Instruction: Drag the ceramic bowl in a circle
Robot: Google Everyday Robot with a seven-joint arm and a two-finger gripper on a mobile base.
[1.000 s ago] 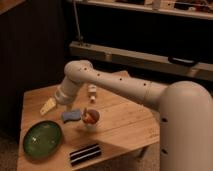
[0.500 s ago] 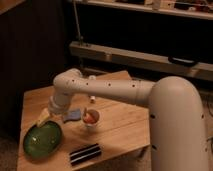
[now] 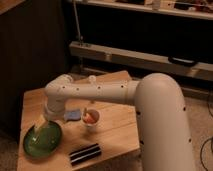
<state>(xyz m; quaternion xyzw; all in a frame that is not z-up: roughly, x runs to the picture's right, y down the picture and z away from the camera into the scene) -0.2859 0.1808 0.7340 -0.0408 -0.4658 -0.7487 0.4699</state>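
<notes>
The ceramic bowl (image 3: 45,141), a wide shallow glossy green dish, lies at the front left of the wooden table (image 3: 117,127). My gripper (image 3: 39,123) hangs at the end of the white arm (image 3: 95,91), pointing down right over the bowl's far rim. Its pale yellowish fingers stand open, and nothing is held between them. I cannot tell whether the fingertips touch the rim.
A small white cup with orange contents (image 3: 91,118) stands just right of the bowl. A blue object (image 3: 72,116) lies between the cup and the arm. A black ridged object (image 3: 85,153) lies near the front edge. A small white item (image 3: 92,79) sits at the table's back.
My arm has swung left and down, bringing the gripper from over the table's back left to the bowl's far rim. The bowl and the other objects have not moved.
</notes>
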